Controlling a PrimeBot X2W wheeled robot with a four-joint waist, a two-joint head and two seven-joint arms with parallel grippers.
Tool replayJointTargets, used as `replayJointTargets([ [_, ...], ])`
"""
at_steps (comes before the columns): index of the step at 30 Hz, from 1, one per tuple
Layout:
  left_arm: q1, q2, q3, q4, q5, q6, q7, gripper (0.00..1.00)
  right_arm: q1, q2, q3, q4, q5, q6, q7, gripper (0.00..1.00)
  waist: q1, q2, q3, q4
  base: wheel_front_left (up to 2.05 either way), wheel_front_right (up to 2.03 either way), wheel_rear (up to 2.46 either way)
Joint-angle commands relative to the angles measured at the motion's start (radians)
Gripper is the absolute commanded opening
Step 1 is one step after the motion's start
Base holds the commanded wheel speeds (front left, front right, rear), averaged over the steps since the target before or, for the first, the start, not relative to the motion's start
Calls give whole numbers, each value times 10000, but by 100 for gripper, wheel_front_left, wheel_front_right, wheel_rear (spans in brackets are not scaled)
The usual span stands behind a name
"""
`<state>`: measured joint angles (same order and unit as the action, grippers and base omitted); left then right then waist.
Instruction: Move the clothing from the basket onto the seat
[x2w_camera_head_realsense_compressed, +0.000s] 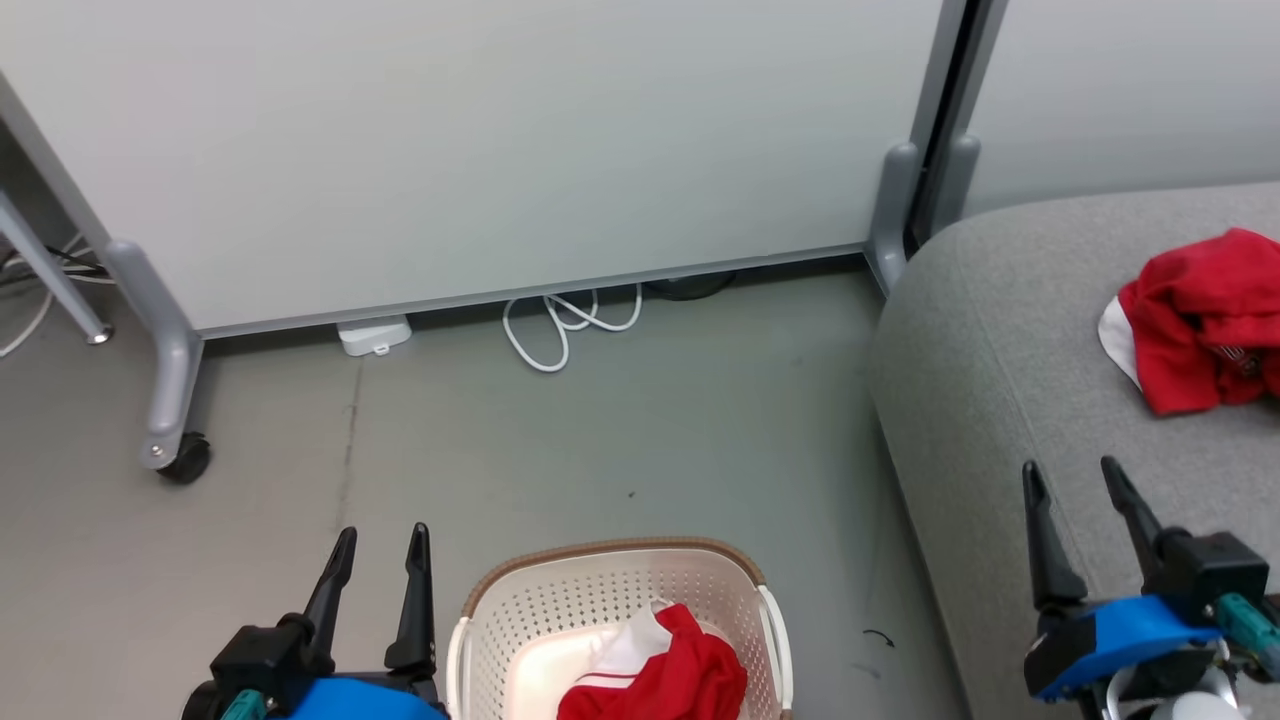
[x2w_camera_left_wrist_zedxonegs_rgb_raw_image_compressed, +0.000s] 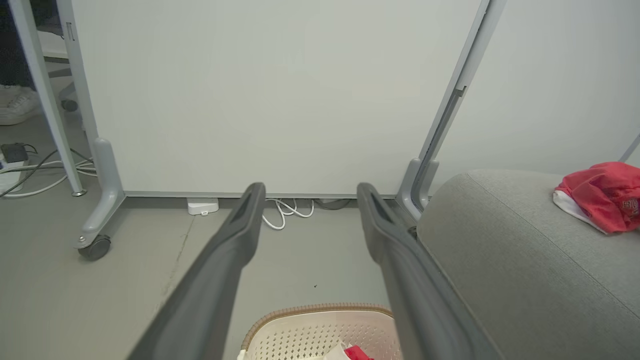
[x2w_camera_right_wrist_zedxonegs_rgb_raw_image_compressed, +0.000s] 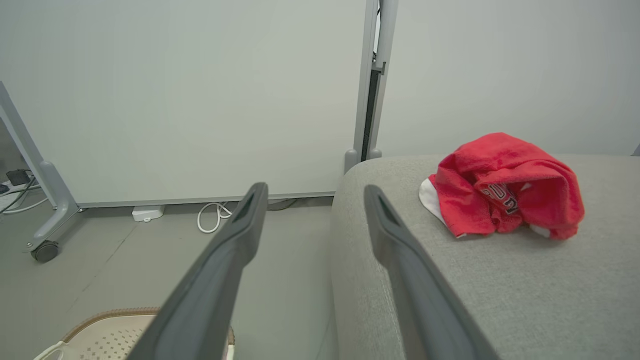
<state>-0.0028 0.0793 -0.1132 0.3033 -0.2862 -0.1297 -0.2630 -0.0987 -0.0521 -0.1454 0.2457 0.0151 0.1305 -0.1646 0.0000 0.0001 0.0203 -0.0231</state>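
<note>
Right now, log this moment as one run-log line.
first red garment on seat | second red garment in basket | left gripper jaws open, empty | right gripper jaws open, empty

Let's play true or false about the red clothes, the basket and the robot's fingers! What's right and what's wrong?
1. A red garment lies on the grey seat. True.
2. The basket is empty. False: a red-and-white garment lies in it.
3. The left gripper and right gripper have open fingers holding nothing. True.
4. The basket stands on the seat. False: it stands on the floor beside the seat.
5. A white cable lies looped on the floor. True.
</note>
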Motion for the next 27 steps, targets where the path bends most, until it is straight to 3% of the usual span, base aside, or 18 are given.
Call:
replayJointTargets([
  [1, 115, -16, 73, 31, 68, -6, -27, 100, 319, 15, 13, -129, 33, 5, 41, 100, 0, -1, -156, 186, 0, 0, 0],
  [11, 319, 29, 609, 240, 146, -6, -27, 100, 1068, 16, 546, -652, 408, 5, 264, 100, 0, -1, -411, 613, 0, 0, 0],
  [27, 325, 42, 687, 427, 154, -7, -27, 100, 1062, 18, 972, -540, 598, 5, 272, 100, 0, -1, -476, 675, 0, 0, 0],
])
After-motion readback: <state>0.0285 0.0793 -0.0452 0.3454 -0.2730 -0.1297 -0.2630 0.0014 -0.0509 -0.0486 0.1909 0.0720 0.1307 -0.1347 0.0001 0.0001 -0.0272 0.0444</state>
